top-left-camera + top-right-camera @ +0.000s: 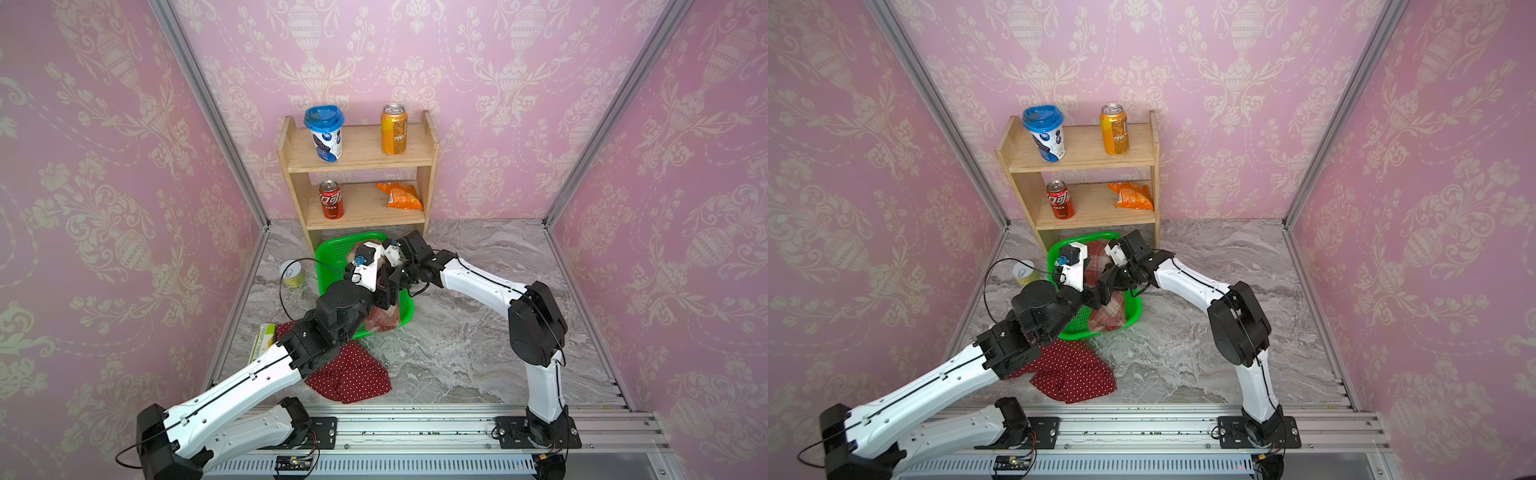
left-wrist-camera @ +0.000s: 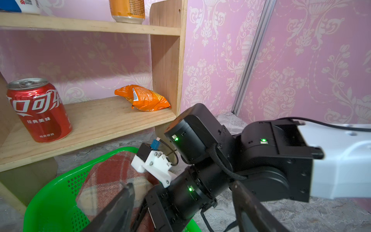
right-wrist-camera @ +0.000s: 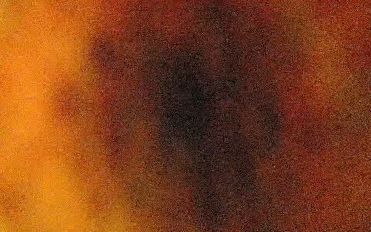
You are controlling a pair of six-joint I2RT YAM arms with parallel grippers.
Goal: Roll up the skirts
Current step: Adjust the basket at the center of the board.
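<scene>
Both top views show the two arms meeting over the green perforated basket (image 1: 332, 253), which stands on the marble counter (image 1: 457, 332) just in front of the wooden shelf (image 1: 361, 166). The plaid skirt (image 1: 384, 318) lies bundled inside the basket, from its far wall to its near rim. The polka-dot skirt (image 1: 353, 374) lies crumpled on the counter nearer the robot, apart from the basket and partly under the left arm.

In the left wrist view the left fingers (image 2: 120, 209) stand wide apart above the plaid cloth and hold nothing. The right arm's wrist (image 2: 192, 192) shows between them, pointing down into the basket. The right fingers are hidden by the arm and the cloth, so I cannot tell whether they grip the plaid skirt. The right wrist view is only a red and orange blur.

On the shelf stand a blue-lidded cup (image 1: 324, 133) and an orange can (image 1: 394, 129) above, a red cola can (image 1: 331, 199) and an orange snack bag (image 1: 400, 195) below. A yellow tin (image 1: 293, 274) lies left of the basket, and a green and white box (image 1: 262, 340) is near the left arm.
</scene>
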